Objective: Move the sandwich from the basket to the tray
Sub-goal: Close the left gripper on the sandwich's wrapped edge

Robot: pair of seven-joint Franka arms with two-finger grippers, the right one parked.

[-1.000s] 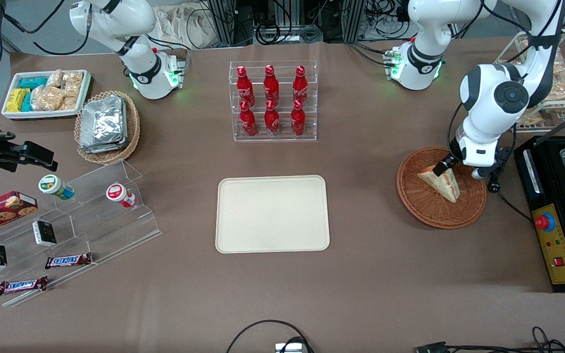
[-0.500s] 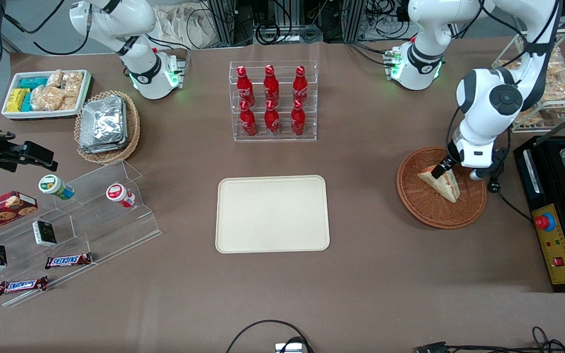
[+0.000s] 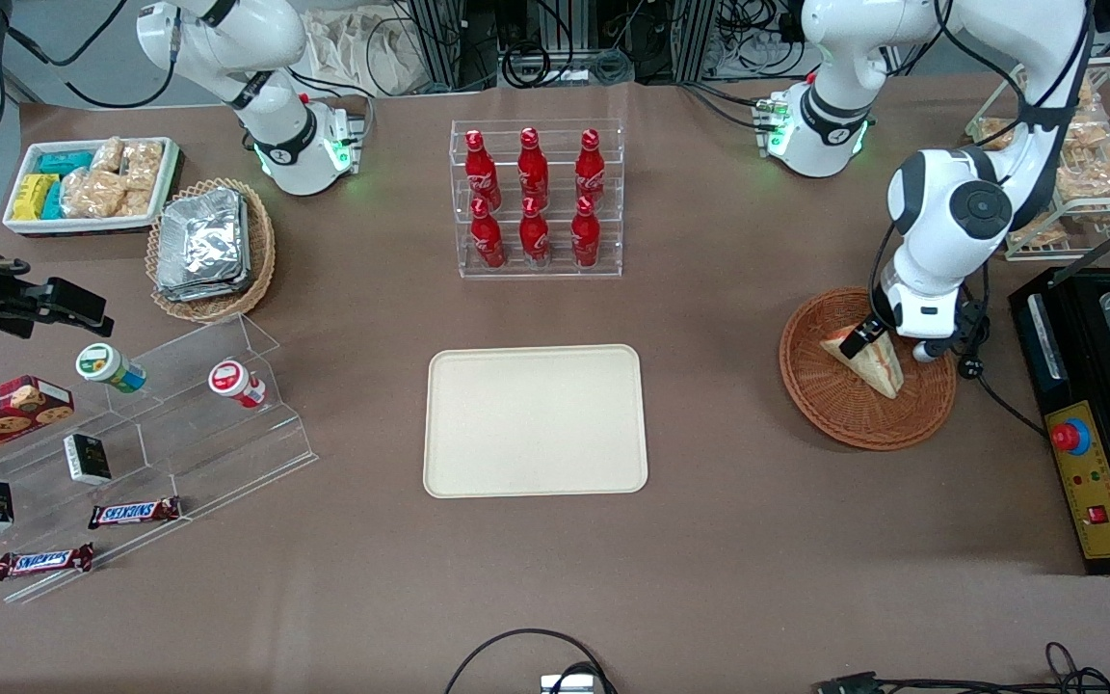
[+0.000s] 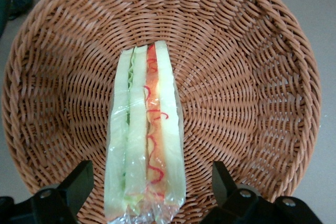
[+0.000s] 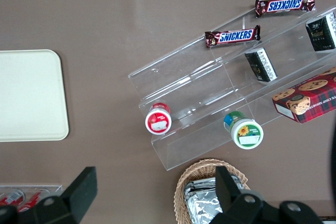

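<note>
step in hand: the grasp approach. the gripper [image 4: 149, 182] is sitting low over the basket [image 3: 834, 414] at the right of the front frame, with its fingers [image 4: 76, 182] spread wide to either side of the sandwich [image 4: 144, 140]. it is released and holding nothing. in the wrist view there is a clear gap between each finger and the wrap, so there is no contact yet.

the sandwich is lying in the basket with its layered edge facing up at the wrist camera, red and green filling showing between the white slices. in the front view the sandwich [image 3: 878, 364] is lying near the middle of the basket, its wide end partly covered by the arm.

the tray [image 3: 535, 421] is sitting bare at frame centre, well apart from the basket, toward the parked arm's end of the worktop.

judgement on progress: early. nothing is lifted and the whole transfer is still to be done.

next move, as i am reading it: close the fingers on the two bread faces. going a touch lower first may help, though how deep the fingers already sit cannot be read from these views. the wrap looks slick and the bread soft, so a gentle squeeze seems wise. then lift clear of the rim before carrying across to the tray.
</note>
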